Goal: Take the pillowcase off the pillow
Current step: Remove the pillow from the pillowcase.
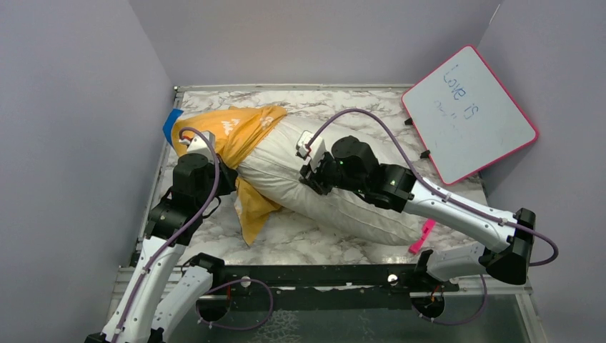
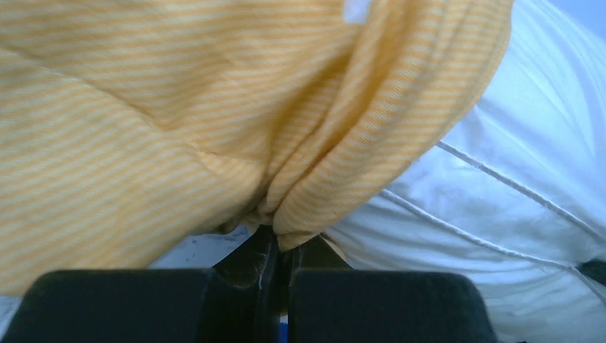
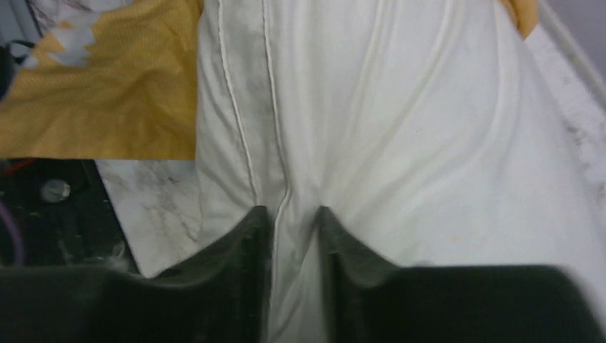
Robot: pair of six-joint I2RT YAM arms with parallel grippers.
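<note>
The orange-yellow pillowcase (image 1: 236,132) covers the far left end of the white pillow (image 1: 343,200), which lies diagonally across the marble table (image 1: 314,239). A loose flap of the case trails toward the near side. My left gripper (image 1: 225,171) is shut on a bunched fold of the pillowcase (image 2: 143,128) next to the bare pillow (image 2: 514,179); its tips (image 2: 282,239) pinch the cloth. My right gripper (image 1: 313,182) rests on the pillow's middle. Its jaws (image 3: 294,214) stand slightly apart with a seamed fold of pillow (image 3: 400,128) between them. The pillowcase (image 3: 107,100) shows at upper left.
A pink-edged whiteboard (image 1: 468,114) leans at the back right corner. A pink marker (image 1: 421,237) lies by the pillow's near right end. A blue part of the pillowcase sits at the left edge. Grey walls close in the left, back and right.
</note>
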